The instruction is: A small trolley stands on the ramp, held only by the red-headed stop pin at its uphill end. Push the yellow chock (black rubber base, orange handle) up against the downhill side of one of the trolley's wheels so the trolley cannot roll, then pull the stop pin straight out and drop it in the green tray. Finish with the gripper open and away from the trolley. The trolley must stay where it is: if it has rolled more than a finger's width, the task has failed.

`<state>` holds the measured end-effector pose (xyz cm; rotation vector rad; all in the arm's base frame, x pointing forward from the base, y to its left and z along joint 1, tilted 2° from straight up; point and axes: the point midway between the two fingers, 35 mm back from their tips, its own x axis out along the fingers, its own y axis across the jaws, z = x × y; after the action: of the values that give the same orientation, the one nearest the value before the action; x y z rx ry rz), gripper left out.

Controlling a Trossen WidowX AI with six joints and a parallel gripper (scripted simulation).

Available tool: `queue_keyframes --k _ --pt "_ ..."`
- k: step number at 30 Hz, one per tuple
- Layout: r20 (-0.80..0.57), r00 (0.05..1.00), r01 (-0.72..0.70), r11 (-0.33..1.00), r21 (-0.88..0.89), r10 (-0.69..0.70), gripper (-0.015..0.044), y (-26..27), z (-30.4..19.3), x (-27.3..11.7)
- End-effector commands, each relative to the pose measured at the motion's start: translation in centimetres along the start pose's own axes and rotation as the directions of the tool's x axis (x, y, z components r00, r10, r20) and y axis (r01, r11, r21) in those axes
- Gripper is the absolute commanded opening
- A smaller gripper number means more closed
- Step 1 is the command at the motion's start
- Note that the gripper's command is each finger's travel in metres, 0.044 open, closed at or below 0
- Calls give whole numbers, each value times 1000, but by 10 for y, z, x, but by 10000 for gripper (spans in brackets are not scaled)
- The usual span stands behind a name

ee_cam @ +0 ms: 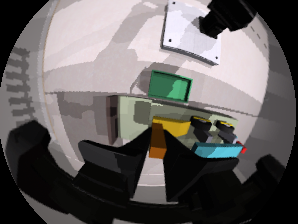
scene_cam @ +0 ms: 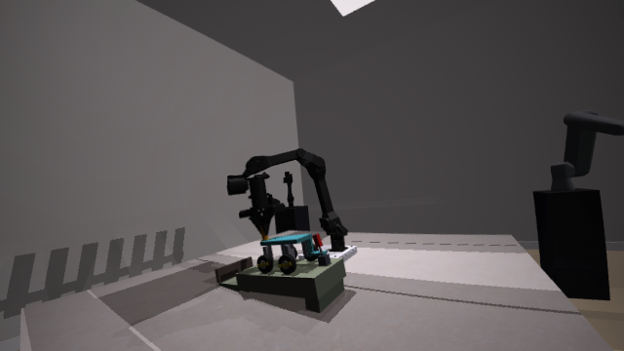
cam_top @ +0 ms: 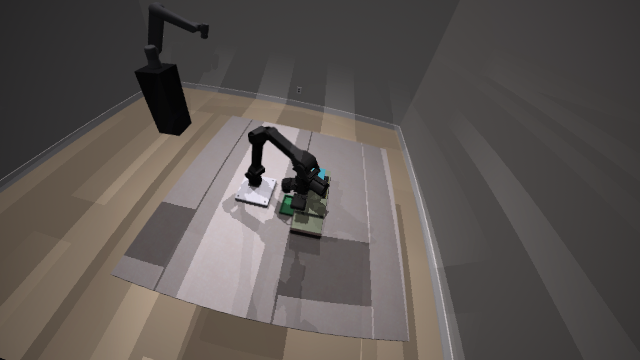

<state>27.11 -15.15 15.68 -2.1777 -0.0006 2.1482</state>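
My gripper (scene_cam: 264, 231) (ee_cam: 156, 131) is shut on the orange handle of the yellow chock (ee_cam: 172, 126), over the ramp (cam_top: 307, 225) (scene_cam: 278, 284) (ee_cam: 131, 112). The chock is on the downhill side of the trolley (cam_top: 321, 173) (scene_cam: 288, 239) (ee_cam: 217, 150), close to a wheel (ee_cam: 201, 121) on the tray's side. I cannot tell whether it touches the wheel or rests on the ramp; its base is hidden. The red-headed stop pin (scene_cam: 318, 240) (ee_cam: 244, 148) stands at the trolley's uphill end. The green tray (cam_top: 286, 205) (ee_cam: 169, 87) lies beside the ramp.
A dark raised lip (scene_cam: 235, 269) (ee_cam: 112, 120) closes the ramp's low end. The arm's white base plate (cam_top: 256, 193) (ee_cam: 181, 32) lies beyond the tray. Another arm on a black pedestal (cam_top: 165, 102) (scene_cam: 572, 244) stands well away.
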Motion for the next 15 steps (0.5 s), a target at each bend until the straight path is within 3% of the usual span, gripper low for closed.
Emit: queue_keyframes --k 1,15 --pt "6 1000 6 1000 6 -7 0 0 0 12" --pt "6 1000 7 1000 6 -7 0 0 -1 43"
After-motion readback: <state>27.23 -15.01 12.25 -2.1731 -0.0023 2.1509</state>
